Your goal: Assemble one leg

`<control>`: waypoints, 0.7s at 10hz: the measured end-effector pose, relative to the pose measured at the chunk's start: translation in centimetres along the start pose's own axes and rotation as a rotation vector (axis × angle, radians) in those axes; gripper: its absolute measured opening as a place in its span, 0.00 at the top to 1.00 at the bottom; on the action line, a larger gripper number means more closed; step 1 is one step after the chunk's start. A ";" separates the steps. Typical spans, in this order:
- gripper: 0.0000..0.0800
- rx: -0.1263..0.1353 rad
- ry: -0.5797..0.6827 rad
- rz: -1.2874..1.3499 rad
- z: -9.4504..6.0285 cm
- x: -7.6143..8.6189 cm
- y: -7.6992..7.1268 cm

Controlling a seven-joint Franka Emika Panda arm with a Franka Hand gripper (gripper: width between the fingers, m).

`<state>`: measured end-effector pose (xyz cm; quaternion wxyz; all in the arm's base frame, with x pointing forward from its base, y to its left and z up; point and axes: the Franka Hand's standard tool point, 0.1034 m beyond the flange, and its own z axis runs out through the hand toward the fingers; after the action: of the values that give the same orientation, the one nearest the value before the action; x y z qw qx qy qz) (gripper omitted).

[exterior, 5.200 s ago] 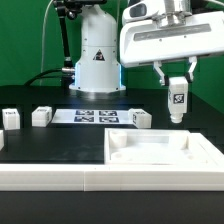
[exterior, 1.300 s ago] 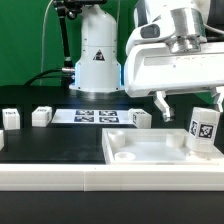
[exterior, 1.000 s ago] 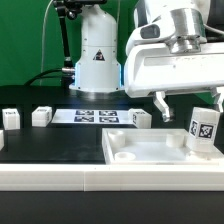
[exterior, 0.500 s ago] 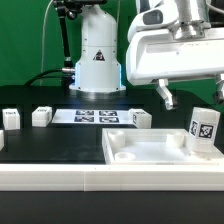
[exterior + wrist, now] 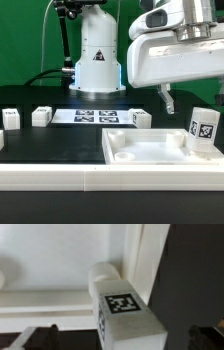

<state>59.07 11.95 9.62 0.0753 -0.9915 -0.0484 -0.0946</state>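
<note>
My hand (image 5: 193, 98) open wide, holds nothing, hangs over leg (image 5: 204, 131). Leg stands straight up in corner of big white tray (image 5: 140, 162), exterior view's right. Best I lift straight up, fingers clear both sides, no bumping leg.

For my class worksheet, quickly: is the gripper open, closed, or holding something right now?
Gripper: open, holding nothing; the leg stands untouched by its fingers.

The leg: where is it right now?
The leg stands in the large white tray, at its end on the exterior view's right, close to the rim, below the open gripper.
</note>
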 end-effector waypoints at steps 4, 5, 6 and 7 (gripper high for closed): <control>0.19 0.034 -0.156 0.008 -0.1 1.2 0.6; 0.19 0.034 -0.156 0.008 -0.1 1.2 0.6; 0.19 0.013 -0.156 0.058 -0.2 1.4 0.1; 0.19 0.001 -0.148 0.084 0.0 1.5 0.2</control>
<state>60.59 11.91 9.90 0.0757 -0.9969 -0.0122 -0.0179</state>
